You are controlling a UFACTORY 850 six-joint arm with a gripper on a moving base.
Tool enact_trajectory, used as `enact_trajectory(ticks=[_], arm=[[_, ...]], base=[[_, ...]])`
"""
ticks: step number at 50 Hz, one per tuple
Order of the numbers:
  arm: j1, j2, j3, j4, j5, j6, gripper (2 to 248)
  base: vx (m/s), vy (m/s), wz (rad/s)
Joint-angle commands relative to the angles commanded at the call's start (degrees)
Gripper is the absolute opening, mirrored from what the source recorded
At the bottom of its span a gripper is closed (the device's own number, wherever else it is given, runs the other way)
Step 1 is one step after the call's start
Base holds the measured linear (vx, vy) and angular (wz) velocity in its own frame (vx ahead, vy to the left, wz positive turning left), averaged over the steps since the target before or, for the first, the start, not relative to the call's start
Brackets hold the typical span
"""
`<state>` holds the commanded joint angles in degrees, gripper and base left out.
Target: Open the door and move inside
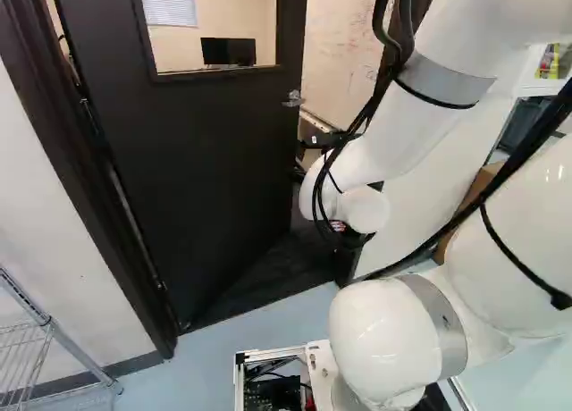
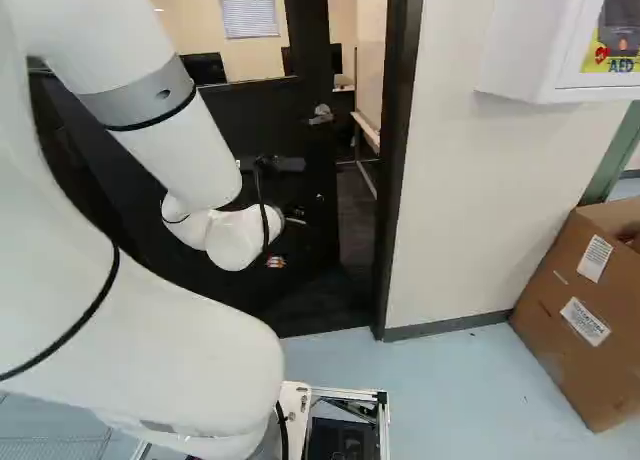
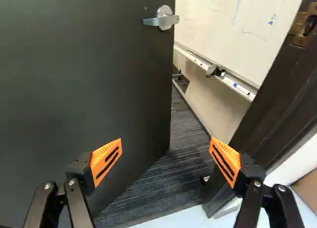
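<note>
- The dark, flat-faced door (image 1: 179, 170) with a rectangular glass window (image 1: 210, 27) stands partly open, swung toward the room beyond; it fills much of the left base view, left of the arm.
- Its silver metal lever handle (image 3: 161, 18) sits near the door's free edge, ahead of the gripper and well apart from it.
- The black two-fingered gripper (image 2: 277, 261) with ribbed orange pads (image 3: 106, 159) is open, its fingers spread wide. Ahead, between the fingers, show the door's free edge and the gap beside it.
- The white, jointed arm (image 1: 393, 125), with black cables strapped along it, reaches forward toward the doorway.
- On the other side of the gap stands the dark door frame (image 2: 397, 150), with a brass-coloured strike plate (image 3: 303, 26) set into it.
- Past the opening lie dark striped carpet (image 3: 168, 181) and a white wall-mounted whiteboard (image 3: 223, 20) bearing blue marks, with a long pale tray (image 3: 198, 62) along its lower edge.
- Through the door's window show a black flat monitor (image 1: 228, 51) and white slatted blinds (image 1: 168, 4).
- Right of the frame in the right base view, a white boxy wall cabinet (image 2: 530, 40) hangs above pale blue floor (image 2: 450, 380), near a brown cardboard box (image 2: 560, 345).
- A silver wire rack (image 1: 54, 331) stands at the left of the left base view.
</note>
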<state>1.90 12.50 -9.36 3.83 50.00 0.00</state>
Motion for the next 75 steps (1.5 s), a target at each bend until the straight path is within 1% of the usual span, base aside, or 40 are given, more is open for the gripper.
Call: enact_trajectory(ticks=[31, 75], arm=[[0.00, 0.00, 0.00, 0.00, 0.00, 0.00, 247], [0.00, 0.00, 0.00, 0.00, 0.00, 0.00, 247]], base=[[0.091, 0.116, 0.137], [0.079, 0.064, -0.012]])
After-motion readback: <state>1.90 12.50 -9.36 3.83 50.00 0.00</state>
